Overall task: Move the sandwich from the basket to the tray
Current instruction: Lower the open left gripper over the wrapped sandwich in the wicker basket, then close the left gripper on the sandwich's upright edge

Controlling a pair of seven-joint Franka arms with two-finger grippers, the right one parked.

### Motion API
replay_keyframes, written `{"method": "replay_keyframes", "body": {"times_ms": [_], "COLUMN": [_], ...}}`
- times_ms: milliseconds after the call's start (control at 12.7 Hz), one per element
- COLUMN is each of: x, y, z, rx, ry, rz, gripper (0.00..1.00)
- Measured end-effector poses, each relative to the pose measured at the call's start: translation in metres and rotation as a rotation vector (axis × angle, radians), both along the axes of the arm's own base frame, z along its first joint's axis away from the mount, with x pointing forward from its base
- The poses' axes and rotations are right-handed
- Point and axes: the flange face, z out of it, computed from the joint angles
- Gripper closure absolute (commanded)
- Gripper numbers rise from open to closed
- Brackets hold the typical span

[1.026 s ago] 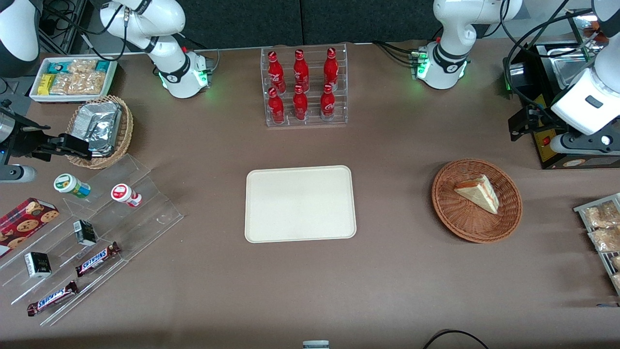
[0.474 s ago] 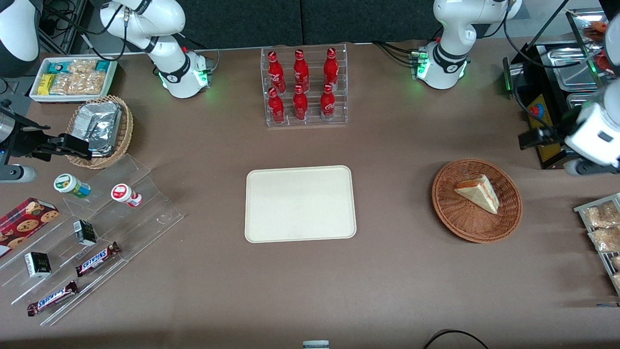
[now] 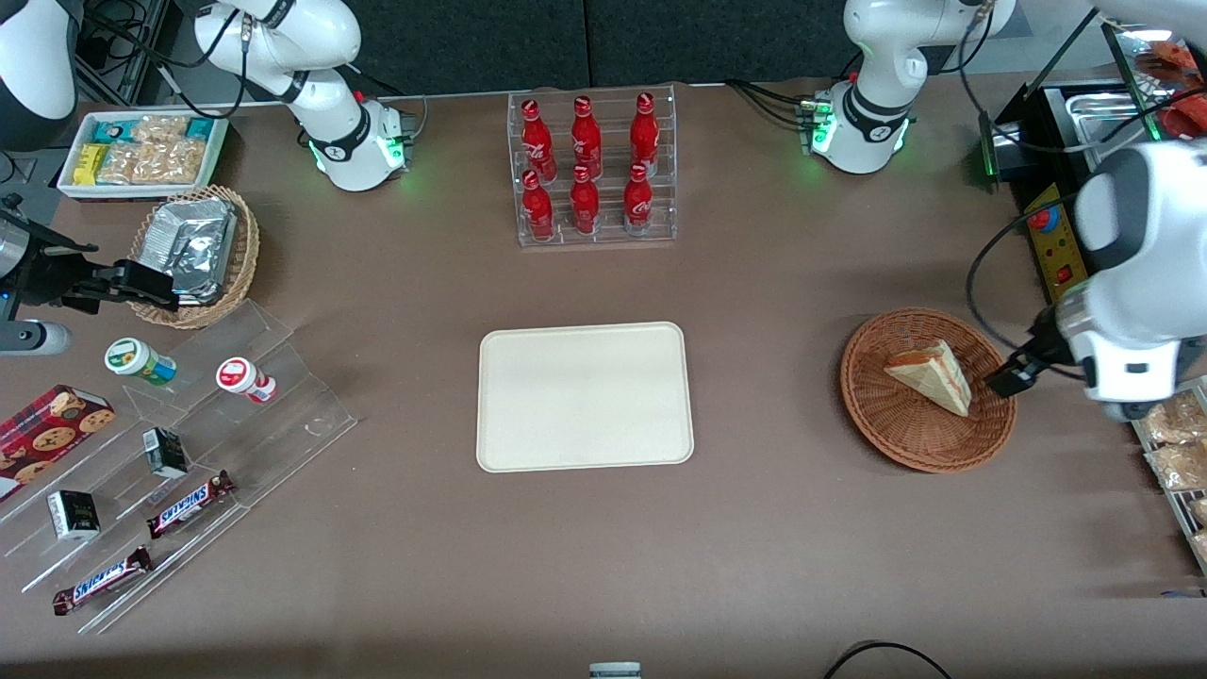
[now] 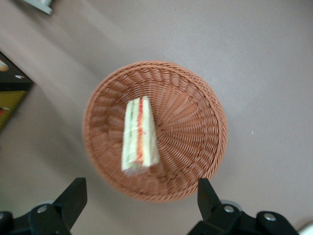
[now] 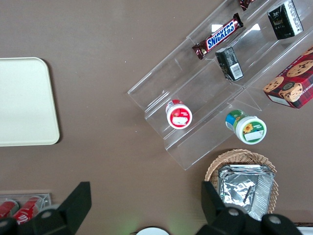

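Note:
The sandwich (image 3: pixel 932 373), a pale cream wedge with a red-orange filling edge, lies in the reddish-brown wicker basket (image 3: pixel 905 434) toward the working arm's end of the table. From the wrist camera the sandwich (image 4: pixel 139 136) rests near the middle of the basket (image 4: pixel 195 122). My gripper (image 4: pixel 142 196) hangs above the basket's rim, open, with nothing between its black fingers (image 4: pixel 73 196). In the front view only a dark finger (image 3: pixel 1007 377) pokes out over the basket's edge, under the white arm. The cream tray (image 3: pixel 585 396) sits bare at the table's middle.
A clear rack of red bottles (image 3: pixel 592 170) stands farther from the front camera than the tray. A wire rack of snack packets (image 3: pixel 1174 453) lies beside the basket at the table's end, with a black machine (image 3: pixel 1051 236) close by. Acrylic steps with snacks (image 3: pixel 179 453) sit toward the parked arm's end.
The working arm has swung from over the black machine toward the front camera and down, so the gripper now hangs over the basket's edge. Sandwich, basket and tray have stayed put.

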Motion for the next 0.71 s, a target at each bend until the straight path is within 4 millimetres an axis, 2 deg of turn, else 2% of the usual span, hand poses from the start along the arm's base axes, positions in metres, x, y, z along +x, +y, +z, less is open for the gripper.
{"method": "replay_keyframes", "body": {"times_ms": [237, 711], "x": [-0.019, -0.05], "y": [0.004, 0.036], "z": [-0.048, -0.13], "rx": [-0.007, -0.02], "ry": [-0.01, 0.006], "rz": [0.028, 0.088], "gripper": [0.0, 0.0]}}
